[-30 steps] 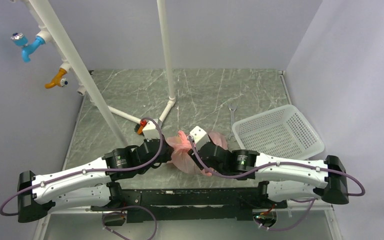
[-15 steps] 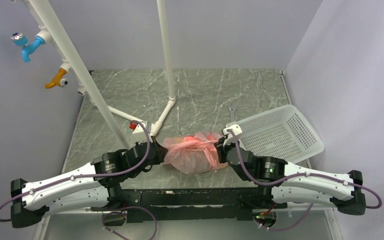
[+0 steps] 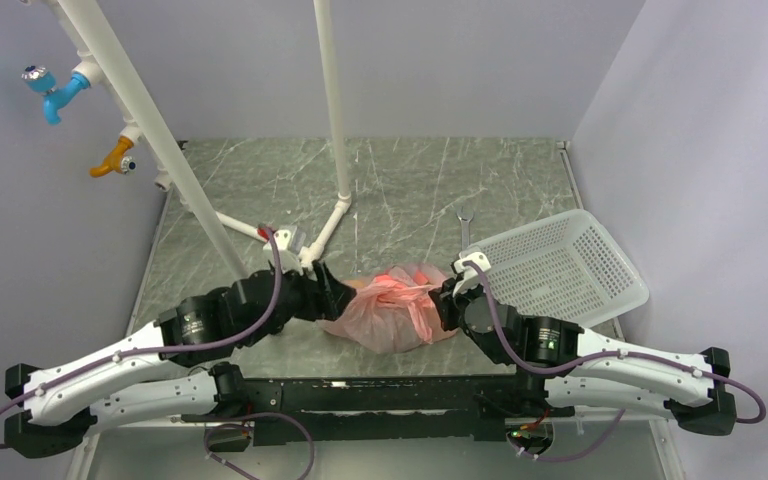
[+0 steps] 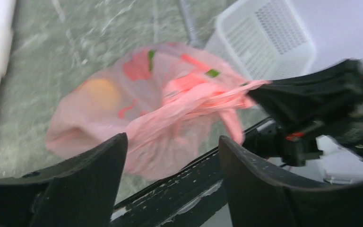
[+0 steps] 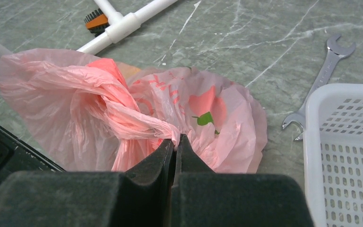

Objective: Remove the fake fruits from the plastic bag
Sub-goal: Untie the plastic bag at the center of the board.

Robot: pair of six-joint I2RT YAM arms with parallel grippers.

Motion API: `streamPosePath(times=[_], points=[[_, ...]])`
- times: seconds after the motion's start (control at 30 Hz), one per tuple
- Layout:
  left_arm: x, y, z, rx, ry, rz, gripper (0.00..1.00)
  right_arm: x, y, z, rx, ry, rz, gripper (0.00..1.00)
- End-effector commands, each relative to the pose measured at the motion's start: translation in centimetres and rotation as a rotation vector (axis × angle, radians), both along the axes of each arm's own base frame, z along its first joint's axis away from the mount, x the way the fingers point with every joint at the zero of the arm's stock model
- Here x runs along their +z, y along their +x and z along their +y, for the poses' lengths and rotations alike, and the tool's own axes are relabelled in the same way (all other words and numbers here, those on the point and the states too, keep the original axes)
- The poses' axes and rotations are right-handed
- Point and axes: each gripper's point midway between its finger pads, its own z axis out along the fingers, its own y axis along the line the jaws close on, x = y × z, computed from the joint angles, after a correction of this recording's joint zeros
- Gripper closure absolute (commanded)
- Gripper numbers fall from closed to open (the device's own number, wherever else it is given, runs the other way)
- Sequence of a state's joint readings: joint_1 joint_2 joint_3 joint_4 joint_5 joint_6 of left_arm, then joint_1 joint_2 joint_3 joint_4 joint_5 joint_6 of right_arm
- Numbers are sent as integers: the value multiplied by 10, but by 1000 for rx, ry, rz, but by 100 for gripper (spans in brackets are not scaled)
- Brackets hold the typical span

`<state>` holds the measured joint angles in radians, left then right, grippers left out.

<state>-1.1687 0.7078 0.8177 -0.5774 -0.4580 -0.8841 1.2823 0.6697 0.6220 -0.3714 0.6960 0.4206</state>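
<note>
**Plastic bag.** The plastic bag (image 3: 385,318) sits on the worktop (image 3: 410,180) at the 6 o'clock edge, between the two arms. Its film is pink, translucent and crinkled, with red and green printed marks. The upper film is gathered into a twisted strand that runs toward 3 o'clock.

**Right hand.** The right hand (image 5: 176,140) has its fingers together, clamped on the end of that twisted strand. In the top view it is at 3 o'clock of the bag, touching it.

**Left hand.** The left hand (image 4: 172,142) has its fingers wide apart and grips nothing. In the top view it is at 9 o'clock of the bag, just beside it. The left wrist view is blurred. The bag shows through the gap between the fingers, but contact with the film cannot be determined.

**Fake fruits.** The fake fruits are inside the bag. One rounded yellow-orange piece (image 4: 101,92) shows through the film. The other contents cannot be told apart.

**Surroundings.**
- A white mesh basket (image 3: 560,265) stands at 2 o'clock of the bag, with one corner just beside the right hand.
- A wrench (image 3: 463,228) lies flat at 1 o'clock of the bag, just beside the basket's rim.
- A white pipe frame (image 3: 332,120) rises at 12 o'clock, with its foot tubes at 11 o'clock of the bag.
- An orange-and-black brush (image 5: 96,21) lies against a foot tube.
</note>
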Motion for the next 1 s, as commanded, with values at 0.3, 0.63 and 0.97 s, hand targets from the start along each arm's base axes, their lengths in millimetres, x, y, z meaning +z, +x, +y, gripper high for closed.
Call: streamPosePath(times=[0.3,0.63,0.97], points=[[52,24,-73,-346,294,-111,11,25,-5,3,17,97,18,100],[-4,38,-102,-463,431,-7,20,32,-7,-4,16,120,12,100],[-4,56,-78,-273,406,-5,71,35,-5,-10,-7,110,1,100]])
